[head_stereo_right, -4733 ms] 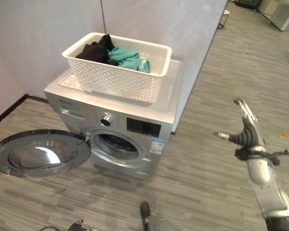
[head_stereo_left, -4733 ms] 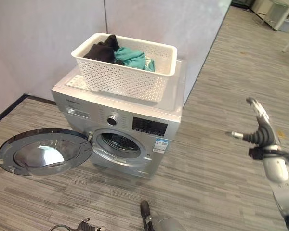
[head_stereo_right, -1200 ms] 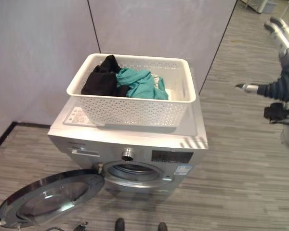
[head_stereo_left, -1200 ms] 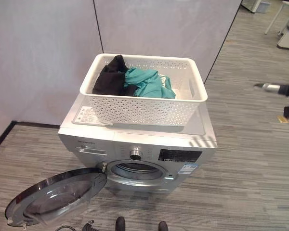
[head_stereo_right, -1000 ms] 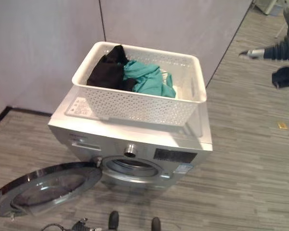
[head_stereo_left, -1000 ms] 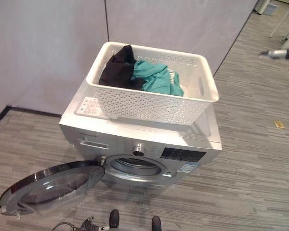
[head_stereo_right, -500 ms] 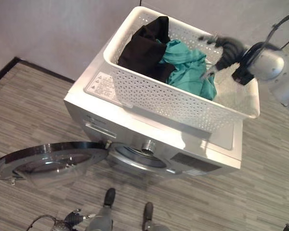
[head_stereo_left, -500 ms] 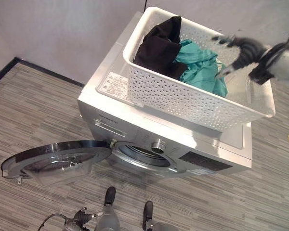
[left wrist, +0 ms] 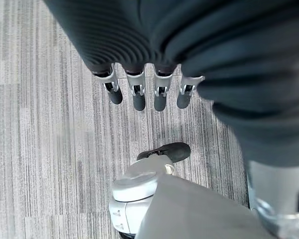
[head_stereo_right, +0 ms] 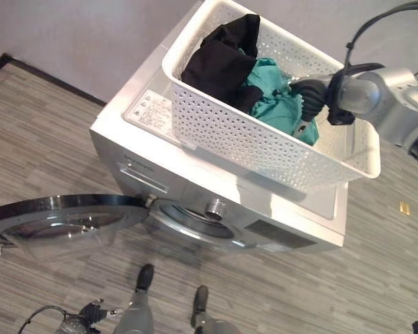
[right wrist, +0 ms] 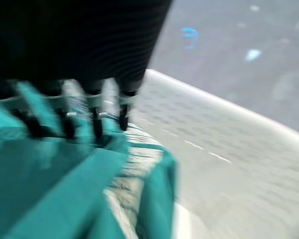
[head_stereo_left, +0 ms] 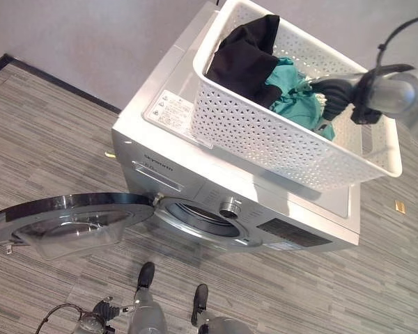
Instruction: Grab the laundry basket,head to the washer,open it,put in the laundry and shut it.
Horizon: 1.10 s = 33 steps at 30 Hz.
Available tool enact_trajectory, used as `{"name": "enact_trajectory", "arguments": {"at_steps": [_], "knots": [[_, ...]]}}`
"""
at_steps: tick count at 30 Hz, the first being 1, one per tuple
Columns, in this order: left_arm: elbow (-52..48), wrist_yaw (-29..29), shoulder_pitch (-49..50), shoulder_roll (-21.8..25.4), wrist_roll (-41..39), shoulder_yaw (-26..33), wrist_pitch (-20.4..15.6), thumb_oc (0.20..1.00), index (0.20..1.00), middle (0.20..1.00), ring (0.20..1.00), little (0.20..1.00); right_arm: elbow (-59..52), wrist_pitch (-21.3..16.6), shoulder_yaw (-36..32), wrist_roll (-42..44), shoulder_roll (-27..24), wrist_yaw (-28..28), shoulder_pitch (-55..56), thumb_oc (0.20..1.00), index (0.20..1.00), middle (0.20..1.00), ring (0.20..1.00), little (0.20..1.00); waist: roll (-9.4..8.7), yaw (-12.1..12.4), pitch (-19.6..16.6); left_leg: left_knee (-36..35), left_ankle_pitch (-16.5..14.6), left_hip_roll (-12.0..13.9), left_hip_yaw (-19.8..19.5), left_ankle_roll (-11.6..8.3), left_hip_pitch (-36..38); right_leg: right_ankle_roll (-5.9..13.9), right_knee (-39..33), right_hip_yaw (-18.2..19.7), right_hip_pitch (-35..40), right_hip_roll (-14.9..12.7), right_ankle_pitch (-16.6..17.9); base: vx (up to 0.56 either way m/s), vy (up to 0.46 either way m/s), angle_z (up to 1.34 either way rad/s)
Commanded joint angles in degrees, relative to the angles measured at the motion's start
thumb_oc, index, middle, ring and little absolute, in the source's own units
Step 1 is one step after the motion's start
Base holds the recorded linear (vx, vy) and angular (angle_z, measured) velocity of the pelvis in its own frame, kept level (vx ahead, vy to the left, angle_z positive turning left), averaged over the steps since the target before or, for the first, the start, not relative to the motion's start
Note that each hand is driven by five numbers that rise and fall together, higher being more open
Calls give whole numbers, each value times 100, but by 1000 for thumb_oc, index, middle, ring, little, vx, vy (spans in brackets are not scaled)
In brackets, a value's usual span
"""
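Observation:
A white perforated laundry basket [head_stereo_left: 265,136] stands on top of the silver washer [head_stereo_left: 174,177]. It holds a black garment [head_stereo_left: 244,56] and a teal garment [head_stereo_left: 296,104]. The washer's round door [head_stereo_left: 63,219] hangs wide open to the left, and the drum opening [head_stereo_left: 198,219] is dark. My right hand [head_stereo_right: 308,94] reaches into the basket from the right. In the right wrist view its fingers [right wrist: 97,119] are straight, tips down on the teal garment [right wrist: 55,189]. My left hand [left wrist: 138,94] hangs low over the floor with straight fingers, holding nothing.
Grey wall panels [head_stereo_left: 90,42] stand close behind the washer, with a dark skirting strip [head_stereo_left: 49,80] at the floor. The open door takes up the floor space left of the washer. A small yellow scrap [head_stereo_left: 400,207] lies on the wood-pattern floor at right.
The camera has come closer and looks more steeply down. My right hand has swung in from the far right, entered the basket and dropped onto the teal garment.

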Motion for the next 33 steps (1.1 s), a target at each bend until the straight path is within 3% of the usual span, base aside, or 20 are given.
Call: {"name": "enact_trajectory", "arguments": {"at_steps": [1, 13, 14, 15, 16, 19, 21, 23, 24, 25, 27, 28, 29, 31, 33], "knots": [[43, 133, -189, -76, -182, 175, 32, 1000, 1000, 1000, 1000, 1000, 109, 222, -303, -831, 181, -520, -617, 1000, 1000, 1000, 1000, 1000, -41, 98, 122, 10, -402, 75, -128, -120, 119, 328, 38, 65, 89, -147, 153, -14, -13, -7], [107, 272, -466, -217, -365, 157, 137, 1000, 1000, 1000, 1000, 1000, 418, 322, -1202, -2221, 1521, -581, 629, 1000, 1000, 1000, 1000, 1000, -18, 131, 315, 10, -387, 91, -174, -93, 24, 280, 40, 90, 4, -116, 157, -6, -5, -2], [110, 293, -476, -212, -364, 161, 140, 1000, 1000, 1000, 1000, 1000, 449, 331, -1244, -2292, 1597, -561, 667, 711, 711, 711, 711, 711, -12, 136, 316, 10, -387, 93, -174, -94, 22, 278, 39, 89, 0, -118, 152, 0, 0, 0], [129, 306, -497, -210, -354, 154, 139, 1000, 1000, 1000, 1000, 1000, 566, 320, -1265, -2369, 1721, -552, 753, 576, 576, 576, 576, 576, 5, 148, 323, 10, -388, 94, -179, -93, 19, 277, 39, 85, 0, -119, 142, 0, 0, 0], [130, 317, -501, -205, -364, 147, 141, 1000, 1000, 1000, 1000, 1000, 673, 353, -1306, -2386, 1828, -577, 759, 200, 200, 200, 200, 200, 15, 154, 321, 10, -386, 94, -190, -92, 16, 275, 39, 87, 0, -119, 139, 0, 0, 0], [136, 343, -524, -203, -376, 129, 149, 1000, 1000, 1000, 1000, 1000, 882, 378, -1377, -2478, 1980, -664, 745, 200, 200, 200, 200, 200, 40, 156, 325, 10, -380, 85, -197, -91, 8, 269, 38, 96, -8, -117, 135, 0, 0, 0], [156, 383, -528, -215, -415, 157, 163, 1000, 1000, 1000, 1000, 1000, 643, 352, -1589, -2596, 1958, -1036, 566, 200, 200, 200, 200, 200, 81, 91, 310, 10, -380, 91, -159, -91, 18, 267, 42, 130, -19, -113, 126, -9, 16, -1], [185, 445, -529, -273, -352, 230, 154, 1000, 1000, 1000, 1000, 1000, 421, 274, -2051, -2408, 1508, -1661, 676, 200, 200, 200, 200, 200, 120, 18, 286, 10, -383, 87, -125, -92, 41, 280, 47, 168, -21, -117, 129, -6, 10, -2], [187, 446, -531, -266, -351, 216, 153, 1000, 1000, 1000, 1000, 1000, 401, 278, -2074, -2411, 1487, -1659, 700, 200, 200, 200, 200, 200, 111, 34, 289, 10, -384, 87, -123, -92, 45, 280, 47, 171, -18, -117, 129, 0, 0, 0], [145, 527, -493, -234, -158, 282, 115, 1000, 1000, 1000, 1000, 1000, -25, 223, -2344, -2571, 952, -1976, 640, 200, 200, 200, 200, 200, 161, -11, 237, 10, -418, 75, -114, -86, 80, 288, 50, 183, 7, -131, 92, 22, -18, -4], [118, 557, -501, -244, -69, 264, 78, 1000, 1000, 1000, 1000, 1000, 8, 237, -2588, -2561, 735, -2272, 722, 200, 200, 200, 200, 200, 185, -2, 220, 10, -435, 67, -120, -81, 99, 289, 51, 175, 29, -141, 74, 26, -19, 0], [62, 598, -499, -235, 48, 253, 32, 1000, 1000, 1000, 1000, 1000, -76, 213, -2822, -2676, 296, -2606, 752, 200, 200, 200, 200, 200, 232, -7, 150, 10, -468, 50, -122, -69, 148, 290, 55, 173, 71, -155, 39, 24, -13, 4], [62, 598, -500, -234, 50, 246, 32, 1000, 1000, 1000, 1000, 1000, -92, 216, -2839, -2681, 284, -2603, 771, 200, 200, 200, 200, 200, 230, -2, 152, 10, -469, 50, -124, -69, 151, 290, 56, 171, 75, -155, 37, 53, -23, 8], [17, 614, -498, -296, 202, 238, -7, 1000, 1000, 1000, 1000, 1000, -197, 314, -3385, -2835, -112, -3133, 950, 200, 200, 200, 200, 200, 328, -31, 22, 10, -513, 32, -111, -52, 244, 290, 55, 169, 156, -175, -5, 44, -12, 1], [19, 614, -479, -296, 229, 220, -15, 1000, 1000, 1000, 1000, 1000, -269, 299, -3576, -2851, -191, -3186, 1131, 200, 200, 200, 200, 200, 327, -26, -14, 10, -528, 23, -111, -45, 279, 289, 55, 173, 191, -176, -18, 23, -6, 0]]}}
